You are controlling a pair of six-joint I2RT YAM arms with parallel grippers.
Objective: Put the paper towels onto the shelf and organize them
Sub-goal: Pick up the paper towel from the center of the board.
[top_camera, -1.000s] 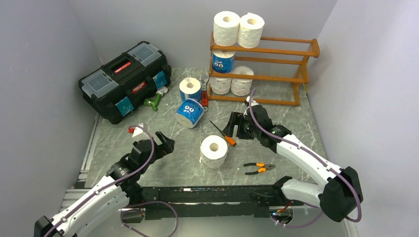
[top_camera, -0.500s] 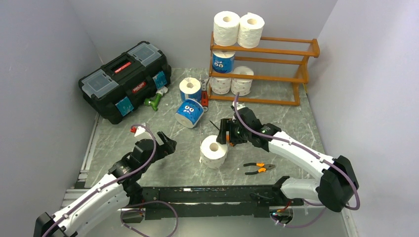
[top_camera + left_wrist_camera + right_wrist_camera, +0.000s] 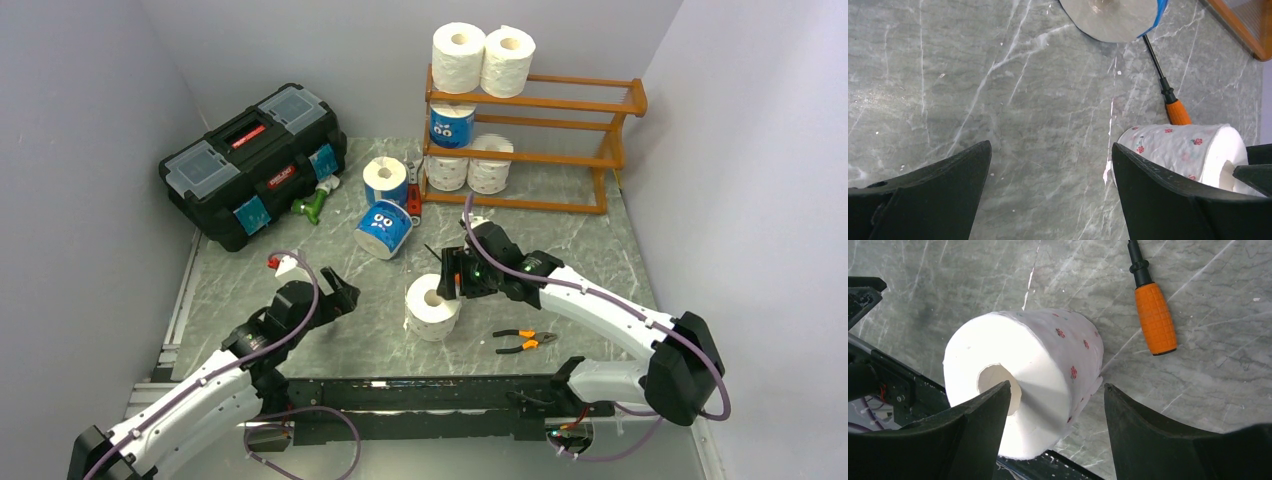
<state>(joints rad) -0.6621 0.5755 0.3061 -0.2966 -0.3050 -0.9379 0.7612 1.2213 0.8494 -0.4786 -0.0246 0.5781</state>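
Observation:
A white paper towel roll (image 3: 432, 303) with small red flowers stands on end mid-table, also seen as the roll (image 3: 1048, 360) and roll (image 3: 1188, 147). My right gripper (image 3: 453, 275) (image 3: 1058, 386) is open over its far edge. One finger sits above the hollow core and the other just outside the roll's wall, with a gap showing. My left gripper (image 3: 335, 290) (image 3: 1050, 146) is open above bare table left of the roll. The wooden shelf (image 3: 560, 100) carries two white rolls (image 3: 482, 57) on top, a blue roll (image 3: 452, 125) on the middle tier and two white rolls (image 3: 468, 170) below. Two blue rolls (image 3: 384, 205) lie left of it.
A black toolbox (image 3: 255, 160) stands at the back left with a green object (image 3: 312, 205) beside it. An orange-handled screwdriver (image 3: 1154, 315) lies just behind the white roll. Pliers (image 3: 525, 342) lie to the roll's right. Grey walls close both sides.
My right gripper has swung left and nearer, from the middle of the table onto the white roll, its jaws narrowing a little. The left arm has hardly moved.

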